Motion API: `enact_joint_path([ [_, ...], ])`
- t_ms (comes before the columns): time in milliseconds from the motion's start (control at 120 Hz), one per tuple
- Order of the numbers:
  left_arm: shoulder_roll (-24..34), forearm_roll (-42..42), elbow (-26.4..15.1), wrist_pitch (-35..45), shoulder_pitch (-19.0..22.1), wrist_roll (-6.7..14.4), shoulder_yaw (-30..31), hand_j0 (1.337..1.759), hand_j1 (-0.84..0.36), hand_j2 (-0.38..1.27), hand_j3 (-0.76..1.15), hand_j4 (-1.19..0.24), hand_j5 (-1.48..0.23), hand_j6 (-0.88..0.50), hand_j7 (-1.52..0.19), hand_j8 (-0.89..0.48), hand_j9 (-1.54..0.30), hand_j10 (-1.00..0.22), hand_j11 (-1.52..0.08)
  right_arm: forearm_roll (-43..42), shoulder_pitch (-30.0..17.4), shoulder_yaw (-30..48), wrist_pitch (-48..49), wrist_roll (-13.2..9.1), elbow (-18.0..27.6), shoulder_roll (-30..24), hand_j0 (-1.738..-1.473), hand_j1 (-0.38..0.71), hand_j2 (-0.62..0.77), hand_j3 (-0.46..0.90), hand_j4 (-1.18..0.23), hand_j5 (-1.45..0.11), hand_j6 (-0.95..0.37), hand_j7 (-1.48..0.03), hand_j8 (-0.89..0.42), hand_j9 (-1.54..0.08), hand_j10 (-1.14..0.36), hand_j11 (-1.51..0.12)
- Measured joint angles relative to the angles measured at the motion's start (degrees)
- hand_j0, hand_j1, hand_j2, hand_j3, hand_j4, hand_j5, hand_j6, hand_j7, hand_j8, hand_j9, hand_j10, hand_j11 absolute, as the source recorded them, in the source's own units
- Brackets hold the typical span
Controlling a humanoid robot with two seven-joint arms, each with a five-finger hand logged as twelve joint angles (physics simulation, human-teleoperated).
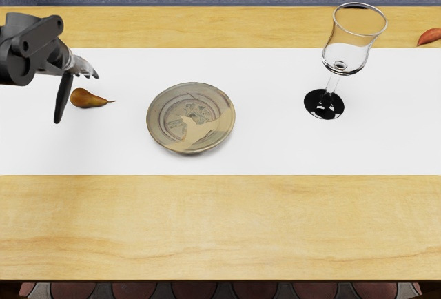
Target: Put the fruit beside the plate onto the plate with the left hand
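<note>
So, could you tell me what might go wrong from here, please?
The pear lies on its side, right beside the open left hand; a clumsy touch could roll it away instead of gripping it. The plate looks shallow, so a pear released near its rim might roll off.

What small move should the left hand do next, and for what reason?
Probably lower the left hand onto the pear and grasp it. The hand is open, holds nothing, and sits just beside the pear, which lies on the white runner to the left of the plate, not yet on it.
</note>
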Motion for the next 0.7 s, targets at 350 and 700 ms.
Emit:
enact_joint_path([
  [350, -1.1, -3.3, 0.2, 8.2, 1.9, 3.4, -0.3, 1.658, 0.35, 0.0, 0.0, 0.0, 0.0, 0.0, 0.0, 0.0, 0.0, 0.0, 0.0, 0.0, 0.0, 0.0, 0.0, 0.0, 0.0, 0.0, -1.658, -0.31, -0.01, 0.0, -0.03, -0.04, -0.03, -0.04, -0.03, -0.04, -0.03, -0.04],
  [700, -2.0, -2.8, 0.0, 16.8, 3.7, 3.6, -0.2, 1.658, 0.29, 0.01, 0.0, -0.05, -0.07, -0.05, -0.07, -0.05, -0.07, -0.05, -0.07, 0.0, 0.0, 0.0, 0.0, 0.0, 0.0, 0.0, -1.658, -0.31, -0.01, 0.0, -0.03, -0.04, -0.03, -0.04, -0.03, -0.04, -0.03, -0.04],
])
